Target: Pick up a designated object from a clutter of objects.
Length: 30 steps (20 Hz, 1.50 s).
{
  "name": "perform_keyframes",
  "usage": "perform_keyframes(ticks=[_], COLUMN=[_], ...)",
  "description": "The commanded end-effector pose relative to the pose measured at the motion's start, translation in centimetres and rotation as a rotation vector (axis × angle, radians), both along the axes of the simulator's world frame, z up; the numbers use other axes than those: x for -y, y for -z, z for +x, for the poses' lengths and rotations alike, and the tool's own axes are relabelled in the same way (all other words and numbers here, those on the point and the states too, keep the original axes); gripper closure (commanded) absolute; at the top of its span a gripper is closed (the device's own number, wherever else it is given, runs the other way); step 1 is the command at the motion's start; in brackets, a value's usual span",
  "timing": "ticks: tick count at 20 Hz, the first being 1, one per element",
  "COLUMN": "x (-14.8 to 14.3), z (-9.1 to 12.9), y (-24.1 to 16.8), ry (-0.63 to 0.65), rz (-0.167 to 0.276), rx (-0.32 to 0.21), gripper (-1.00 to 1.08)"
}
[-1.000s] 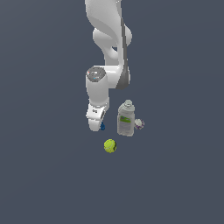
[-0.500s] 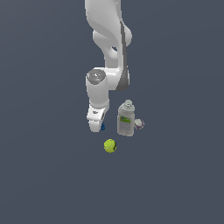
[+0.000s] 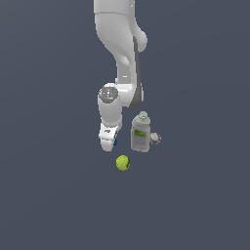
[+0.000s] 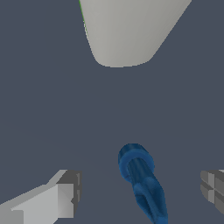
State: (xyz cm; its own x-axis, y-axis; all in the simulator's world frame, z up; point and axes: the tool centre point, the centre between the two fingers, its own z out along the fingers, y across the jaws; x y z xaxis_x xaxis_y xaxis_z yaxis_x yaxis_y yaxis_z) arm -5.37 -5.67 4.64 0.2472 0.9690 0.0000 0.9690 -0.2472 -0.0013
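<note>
Arm posture vs 1 s ago and 0.5 s ago: slight change, the gripper [image 3: 108, 145] sits a little lower in the exterior view, so descent looks still under way and the arm appears not yet settled for the grasp. Wrist view: jaws wide apart, one finger [image 4: 61, 197] on one side, the other just showing at the frame edge, nothing clamped. The blue object [image 4: 142, 181], the designated item, lies in the gap between the fingers, nearer the far finger than the near one, touching neither as far as visible; elongated, ribbed, with a rounded cap end. In the exterior view only a sliver of blue [image 3: 115, 142] shows at the gripper's edge, rest hidden by the hand. Clutter unmoved across all frames: grey bottle [image 3: 140, 133] w/ green label upright just beside the gripper on the exterior view's right, its pale base filling part of the wrist view; small white-purple item [image 3: 155, 138] against the bottle's far side; tennis ball [image 3: 122, 162] near, in front, apart from all. Assessment: approach still under way, closing step not yet begun. Risk: off-centre object may get nudged or rolled as the jaws shut; bottle close enough to be brushed on lift.
</note>
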Motion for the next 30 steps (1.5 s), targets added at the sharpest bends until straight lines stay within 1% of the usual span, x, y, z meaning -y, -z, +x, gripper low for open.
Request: perform_keyframes(ticks=[1,2,3,14,18,24,30], x=[0.0,0.0,0.0,0.0,0.2,0.9,2.0], z=[0.0,0.0,0.0,0.1,0.1,0.3,0.8], y=[0.4,0.4,0.4,0.4,-0.2,-2.8,-7.0], ry=[0.000,0.000,0.000,0.000,0.000,-0.001,-0.001], rz=[0.000,0.000,0.000,0.000,0.000,0.000,0.001], rx=[0.001,0.001,0.001,0.001,0.001,0.001,0.001], gripper=[-0.92,-0.92,1.08,1.08,1.08,1.08,1.08])
